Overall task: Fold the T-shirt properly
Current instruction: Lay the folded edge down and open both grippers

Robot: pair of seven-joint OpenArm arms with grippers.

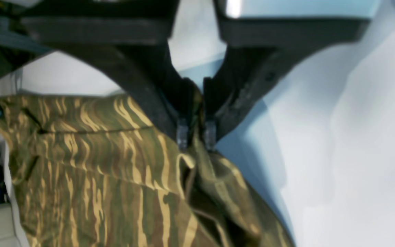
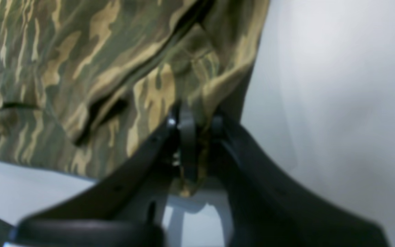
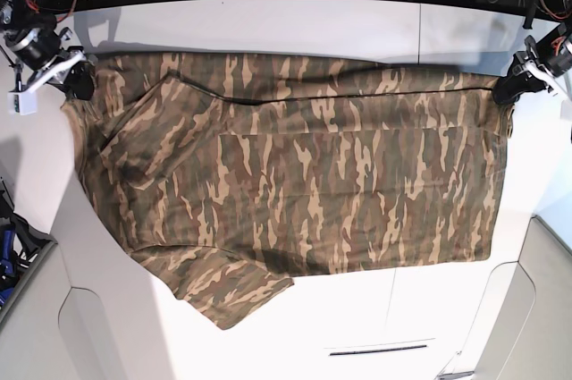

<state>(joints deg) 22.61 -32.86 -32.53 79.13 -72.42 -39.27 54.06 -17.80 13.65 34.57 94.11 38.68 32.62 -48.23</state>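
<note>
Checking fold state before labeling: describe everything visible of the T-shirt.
The T-shirt is soft cloth in brown, tan and olive camouflage. It lies spread wide across the white table, wrinkled, with one short sleeve sticking out at its near lower edge. Its far edge is stretched between the two arms: the left tool and the right tool are each shut on a far corner. No label shows.

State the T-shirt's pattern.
The T-shirt is camouflage, with streaks of brown, tan and olive green; the base view shows it best.
</note>
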